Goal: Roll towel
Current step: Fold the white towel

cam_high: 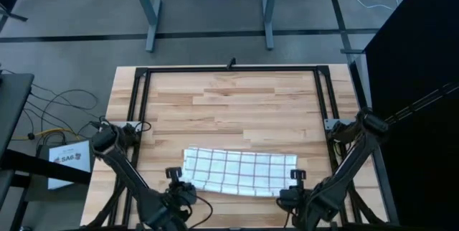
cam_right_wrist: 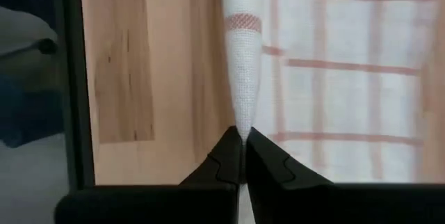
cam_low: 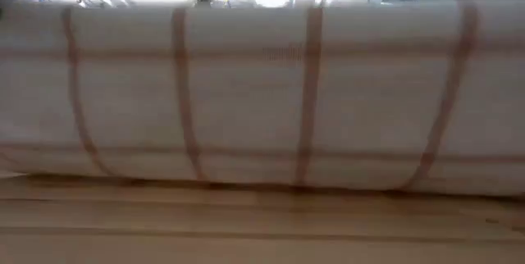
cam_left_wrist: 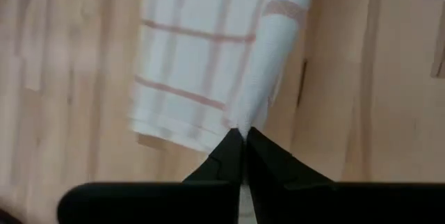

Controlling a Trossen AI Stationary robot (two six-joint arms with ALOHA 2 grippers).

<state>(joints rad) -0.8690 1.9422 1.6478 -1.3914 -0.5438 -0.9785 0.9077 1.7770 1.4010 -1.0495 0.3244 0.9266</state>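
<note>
Jaws clamped tight on both sides! The left gripper (cam_left_wrist: 243, 135) pinches the near-left corner of the towel (cam_high: 240, 171), and the right gripper (cam_right_wrist: 243, 135) bites the near-right corner, fingertips pressed together with only cloth between them. The towel lies across the near half of the worktop (cam_high: 237, 109), its near edge already curled up into a fold, as the low view shows, filled with the checked cloth. Doing this well, I judge, means both arms carrying that edge toward the far side at the same pace, keeping it level and taut so the roll stays even. If one side leads, the roll skews into a cone. Neither grip looks slack.
</note>
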